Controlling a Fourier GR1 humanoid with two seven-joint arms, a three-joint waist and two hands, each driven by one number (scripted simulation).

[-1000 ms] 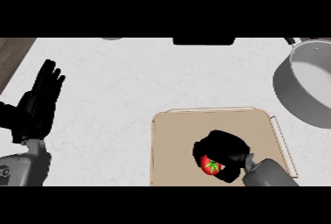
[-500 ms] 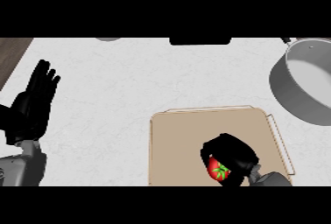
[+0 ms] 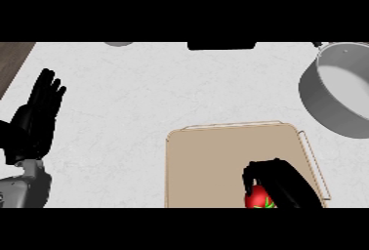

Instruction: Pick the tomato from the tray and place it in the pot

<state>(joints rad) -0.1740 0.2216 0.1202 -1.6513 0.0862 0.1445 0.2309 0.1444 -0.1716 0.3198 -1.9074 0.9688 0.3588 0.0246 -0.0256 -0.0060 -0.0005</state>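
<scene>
The pale counter point(image 3: 166, 93) bears a tan tray point(image 3: 209, 161) near its front and a grey pot point(image 3: 326, 108) at right, apart.

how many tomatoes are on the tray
0. The tomato is held above the tray's right part, partly covered by the right robot hand curled round it; that hand could hide more.

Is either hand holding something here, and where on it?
The right hand curls round the round red tomato, covering its top and right side; its left face shows. The open left hand holds nothing.
</scene>
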